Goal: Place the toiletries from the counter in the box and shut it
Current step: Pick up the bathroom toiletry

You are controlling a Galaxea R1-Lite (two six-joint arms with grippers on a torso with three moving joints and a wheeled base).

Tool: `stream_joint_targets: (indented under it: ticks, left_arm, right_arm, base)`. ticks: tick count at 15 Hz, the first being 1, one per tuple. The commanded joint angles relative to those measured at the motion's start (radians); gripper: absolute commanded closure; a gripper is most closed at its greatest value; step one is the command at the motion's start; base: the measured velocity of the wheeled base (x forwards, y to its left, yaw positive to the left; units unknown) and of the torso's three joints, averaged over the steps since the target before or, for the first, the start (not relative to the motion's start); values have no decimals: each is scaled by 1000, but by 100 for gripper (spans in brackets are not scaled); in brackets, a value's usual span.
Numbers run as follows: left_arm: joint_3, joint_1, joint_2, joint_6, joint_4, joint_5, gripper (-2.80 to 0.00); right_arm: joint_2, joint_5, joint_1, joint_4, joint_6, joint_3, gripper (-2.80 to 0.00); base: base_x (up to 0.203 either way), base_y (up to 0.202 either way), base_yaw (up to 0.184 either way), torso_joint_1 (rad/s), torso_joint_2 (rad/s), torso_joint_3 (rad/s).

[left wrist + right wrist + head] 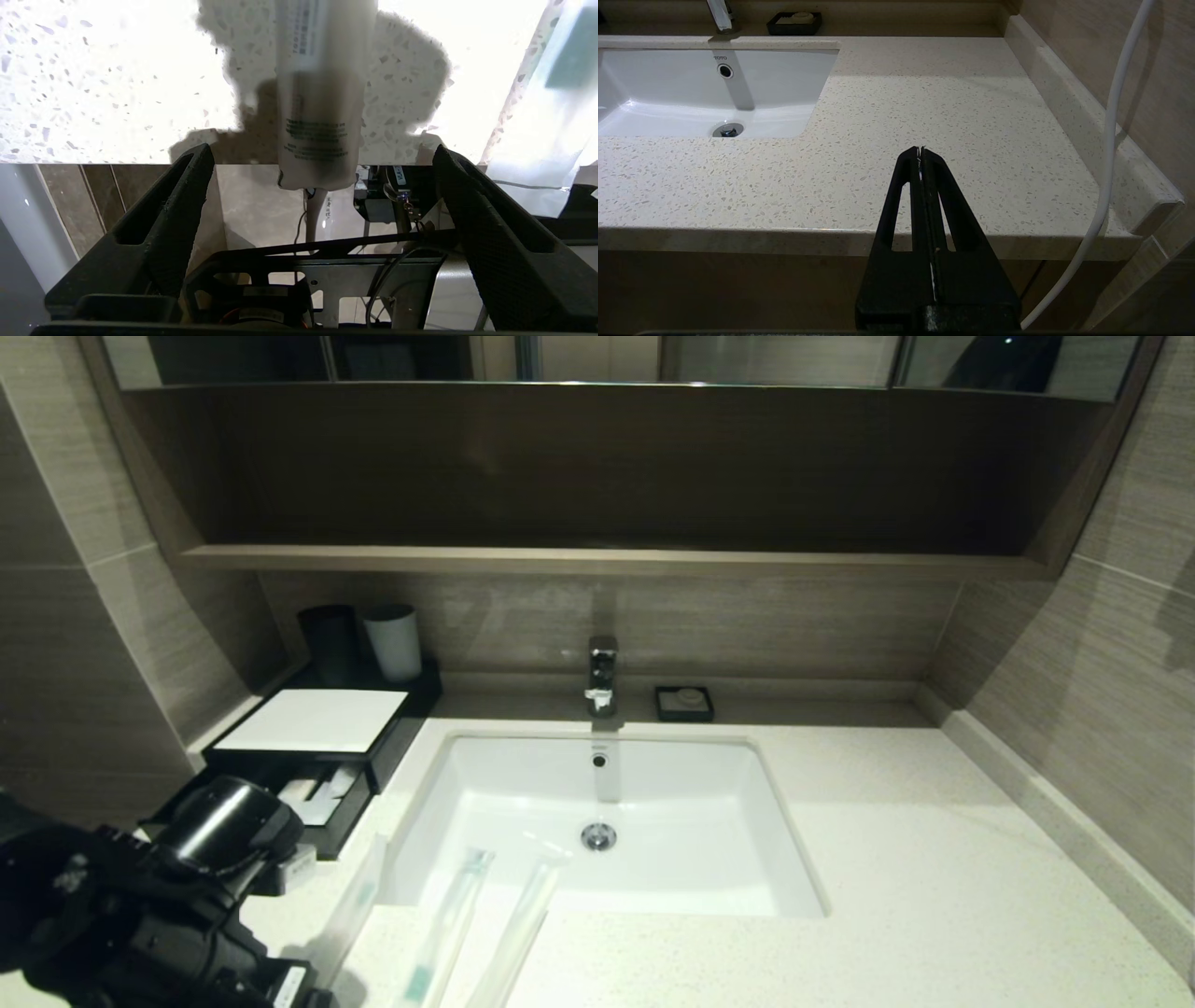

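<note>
Head view: white sink (607, 821) was set into the speckled off-white surface (934, 896). The black box (317, 747) with its white top panel sat left of the sink, its front drawer pulled out with pale items inside. Dark cup (329, 642) and grey cup (394, 640) stood behind the box. Faucet (602, 674) was behind the sink, a small black soap dish (684, 703) just to the faucet's right. Three slim wrapped packets lay at the sink's front left corner: leftmost packet (347, 913) beside the sink's left edge, toothbrush packet (453, 924) with teal marks and the third packet (521, 926) with their far ends over the sink rim.

Left gripper (322, 186) was at the surface's front edge, front-left of the sink, spread wide and holding nothing. In the left wrist view the near end of a whitish printed packet hung over the edge between the two fingers (182, 200), apart from both. Right gripper (920, 150) sat off the surface's front edge, right of the sink, fingers pressed together, empty.
</note>
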Motion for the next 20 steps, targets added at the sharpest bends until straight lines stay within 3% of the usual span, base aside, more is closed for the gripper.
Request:
stream_joint_targets:
  ticks: [1, 20]
  left_arm:
    - [-3, 0, 3, 1, -2, 6, -280]
    - [30, 0, 49, -8, -83, 3, -280]
  right_arm:
    - [-1, 0, 0, 0, 0, 2, 0]
    - [0, 0, 0, 0, 0, 2, 0]
  base:
    - [0, 0, 0, 0, 0, 0]
    - [0, 0, 0, 0, 0, 0]
